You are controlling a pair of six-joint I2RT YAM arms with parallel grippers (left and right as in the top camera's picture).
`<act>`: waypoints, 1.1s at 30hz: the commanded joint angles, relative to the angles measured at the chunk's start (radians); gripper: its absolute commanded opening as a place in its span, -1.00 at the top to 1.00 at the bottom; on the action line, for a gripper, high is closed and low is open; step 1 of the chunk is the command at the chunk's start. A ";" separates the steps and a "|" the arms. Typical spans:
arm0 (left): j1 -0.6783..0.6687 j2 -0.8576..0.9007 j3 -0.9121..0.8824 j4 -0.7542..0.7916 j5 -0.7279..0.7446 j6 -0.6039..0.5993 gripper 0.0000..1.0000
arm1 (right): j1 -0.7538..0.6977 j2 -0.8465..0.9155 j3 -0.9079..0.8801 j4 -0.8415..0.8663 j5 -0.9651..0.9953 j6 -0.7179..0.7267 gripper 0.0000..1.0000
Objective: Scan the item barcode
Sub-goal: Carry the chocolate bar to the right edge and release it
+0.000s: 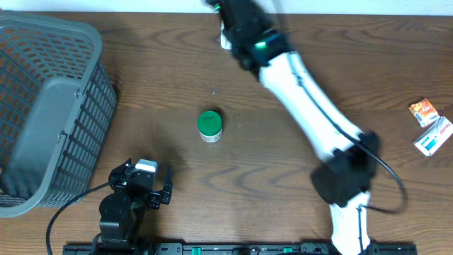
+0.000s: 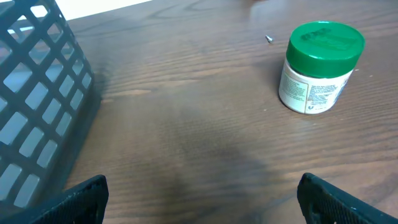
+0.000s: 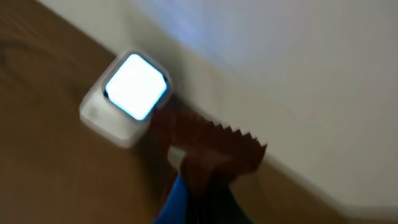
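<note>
The red packet (image 3: 211,149) is gripped in the closed right end effector (image 3: 202,186), lying just lower right of the scanner's (image 3: 127,93) lit window.

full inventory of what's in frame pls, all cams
basket: 1, grey, table's left end
jar: 1, white with green lid, table centre, upright
orange packet: 1, orange-white, right edge
white packet: 1, white-blue, beside the orange packet
scanner: 1, white, window lit, far edge
sachet: 1, red-brown, serrated edge, beside the scanner
speck: 1, grey, beyond jar, too small to identify
table: 1, brown wood
left arm: 1, black, near basket, jaws open
right arm: 1, white-black, reaching to the far edge, jaws shut on sachet
</note>
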 commanded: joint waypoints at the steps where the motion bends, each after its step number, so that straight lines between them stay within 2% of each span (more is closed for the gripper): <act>1: 0.003 -0.006 -0.012 -0.014 0.009 -0.009 -0.96 | -0.081 -0.035 0.002 -0.170 0.013 0.315 0.98; 6: 0.003 -0.006 -0.012 -0.014 0.009 -0.009 -0.96 | -0.272 -0.038 -0.013 -0.508 0.105 0.557 0.98; 11: 0.003 -0.006 -0.012 -0.014 0.009 -0.009 -0.96 | -0.537 -0.037 -0.114 -0.667 0.139 0.797 0.98; 15: 0.003 -0.006 -0.012 -0.014 0.009 -0.009 -0.96 | -0.745 -0.037 -0.235 -0.660 0.135 0.900 0.98; 18: 0.003 -0.006 -0.012 -0.014 0.009 -0.009 -0.96 | -0.870 -0.037 -0.338 -0.597 0.132 0.904 0.98; 23: 0.004 -0.006 -0.012 -0.014 0.009 -0.009 -0.96 | -1.022 -0.037 -0.439 -0.455 -0.024 0.886 0.98; 24: 0.003 -0.006 -0.012 -0.014 0.009 -0.009 -0.96 | -1.043 -0.037 -0.438 -0.442 -0.049 0.875 0.83; 25: 0.003 -0.006 -0.012 -0.014 0.009 -0.009 -0.96 | -1.065 -0.037 -0.429 -0.434 -0.093 0.859 0.07; 26: 0.004 -0.006 -0.012 -0.014 0.009 -0.009 -0.96 | -1.078 -0.037 -0.415 -0.433 -0.135 0.837 -0.26; 27: 0.003 -0.006 -0.012 -0.014 0.009 -0.009 -0.96 | -1.091 -0.037 -0.393 -0.435 -0.201 0.801 -0.69; 28: 0.003 -0.006 -0.012 -0.014 0.009 -0.009 -0.96 | -1.101 -0.037 -0.365 -0.439 -0.277 0.761 -0.96; 33: 0.003 -0.006 -0.012 -0.014 0.009 -0.009 -0.96 | -1.087 -0.039 -0.149 -0.586 -0.552 0.712 -0.98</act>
